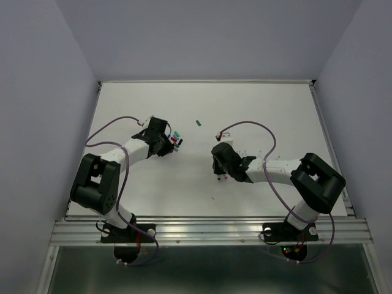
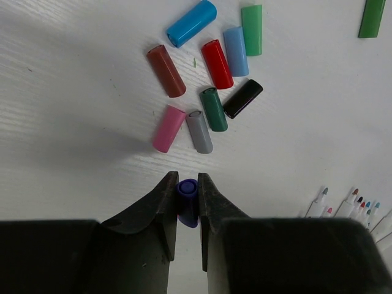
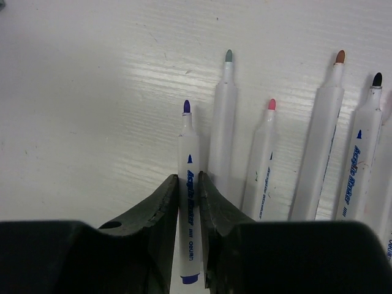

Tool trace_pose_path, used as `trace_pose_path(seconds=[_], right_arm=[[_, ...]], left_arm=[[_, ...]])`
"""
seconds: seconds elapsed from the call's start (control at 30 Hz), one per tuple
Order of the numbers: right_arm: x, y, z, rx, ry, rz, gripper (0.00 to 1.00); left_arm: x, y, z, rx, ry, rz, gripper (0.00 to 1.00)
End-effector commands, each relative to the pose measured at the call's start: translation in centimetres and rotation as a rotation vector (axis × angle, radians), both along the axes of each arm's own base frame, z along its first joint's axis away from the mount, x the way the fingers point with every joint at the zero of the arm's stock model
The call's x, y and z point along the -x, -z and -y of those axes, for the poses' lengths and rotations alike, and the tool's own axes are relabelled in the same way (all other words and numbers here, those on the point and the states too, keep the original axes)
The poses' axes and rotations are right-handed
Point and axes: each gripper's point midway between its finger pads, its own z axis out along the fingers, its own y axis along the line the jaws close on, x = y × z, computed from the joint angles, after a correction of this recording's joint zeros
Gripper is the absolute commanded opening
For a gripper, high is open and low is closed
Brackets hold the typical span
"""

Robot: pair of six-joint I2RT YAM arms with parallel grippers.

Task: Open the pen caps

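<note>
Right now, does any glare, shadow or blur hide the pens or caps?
Top external: even light, caps tiny. Left wrist: sharp, soft shadow on the table left of the caps. Right wrist: bright glare across the table, pens legible.

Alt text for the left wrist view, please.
The left gripper is shut on a purple cap. Beyond it nine loose caps lie clustered on the white table, and uncapped pen tips show at lower right.

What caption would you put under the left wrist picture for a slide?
Left gripper pinching a purple cap near a cluster of loose caps on the white table.
</note>
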Motion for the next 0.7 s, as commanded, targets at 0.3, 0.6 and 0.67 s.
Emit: trace_pose_path(seconds=[0.3, 0.6, 0.67], right_arm=[[-2.2, -7.3, -0.3, -0.063, 0.013, 0.164, 0.54], [-2.2, -14.4, 1.1, -0.172, 0.056, 0.31, 0.96], [-2.3, -15.0, 2.1, -0.167, 0.095, 0.337, 1.0]], left_arm=[[0.3, 1.1, 0.1, -0.005, 0.007, -0.035, 0.4], [0.0, -1.8, 0.2, 0.004, 0.025, 0.019, 0.56], [-0.2, -3.5, 0.3, 0.014, 0.033, 0.063, 0.63]])
